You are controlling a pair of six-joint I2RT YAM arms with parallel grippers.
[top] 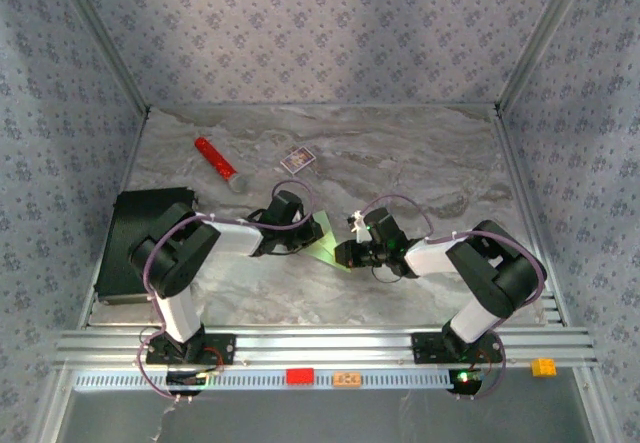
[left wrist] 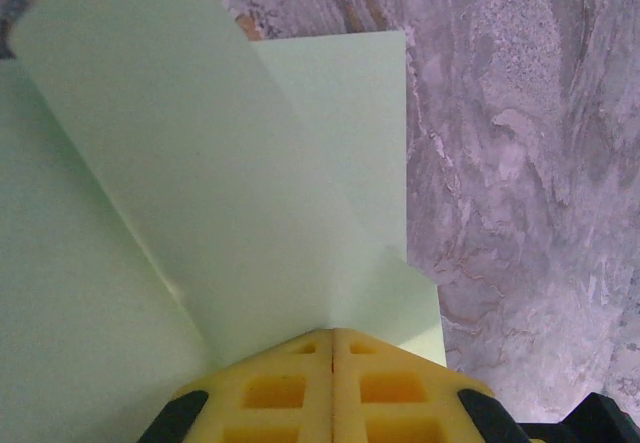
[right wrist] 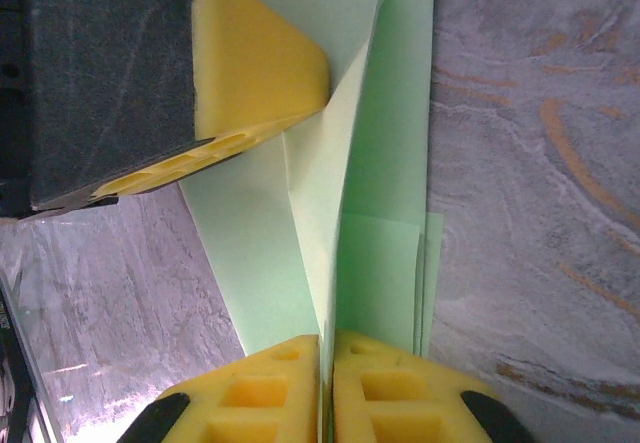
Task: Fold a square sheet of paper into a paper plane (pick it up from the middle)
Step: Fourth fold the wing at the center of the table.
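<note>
The marbled table (top: 420,153) takes up most of the space, with a dark flat box (top: 135,238) sitting at its left edge. Both arms reach in towards the middle, a little nearer the near edge, and meet over the square sheet of paper (top: 328,248). It is pale green and partly folded, with one flap standing up off the table.

The left tool (left wrist: 332,338) has its yellow pads pressed together on the paper at the base of that flap. The right tool (right wrist: 322,341) is part open around a raised edge just beside it.

Once there are two grips this close on thin paper, I think any pull apart could tear it. An uneven release could let the flap spring back and skew the crease.

A red cylinder (top: 215,158) and a small card box (top: 297,160) lie well apart towards the far edge.
</note>
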